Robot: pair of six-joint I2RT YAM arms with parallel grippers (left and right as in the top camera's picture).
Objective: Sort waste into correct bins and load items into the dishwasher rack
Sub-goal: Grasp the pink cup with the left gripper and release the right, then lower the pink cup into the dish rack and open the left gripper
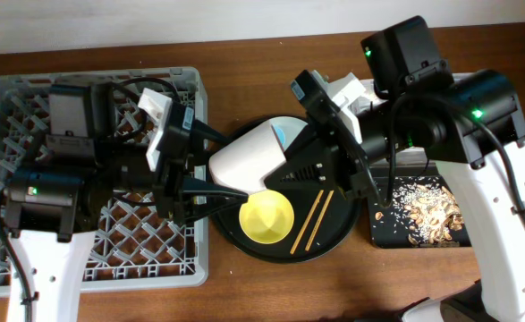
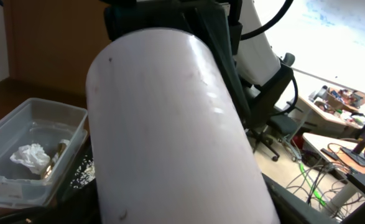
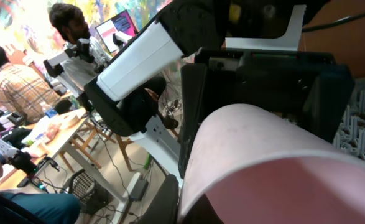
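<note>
The pale cup (image 1: 249, 159) hangs tilted above the round black tray (image 1: 351, 234), held from both sides. My left gripper (image 1: 231, 163) straddles its left part, one finger against each side, and the cup (image 2: 170, 124) fills the left wrist view. My right gripper (image 1: 284, 174) is shut on the cup's right rim (image 3: 263, 149). On the round tray lie the yellow bowl (image 1: 267, 217) and the chopsticks (image 1: 312, 217). A light-blue cup (image 1: 282, 134) peeks out behind the pale cup. The grey dishwasher rack (image 1: 137, 246) stands at the left.
At the right, the black rectangular tray (image 1: 380, 234) holds brownish food scraps (image 1: 432, 210). The clear tub (image 2: 20, 121) holds a crumpled white tissue (image 2: 30, 158). Both arms crowd the middle above the round tray. Rack pegs (image 3: 362, 124) show behind the pale cup.
</note>
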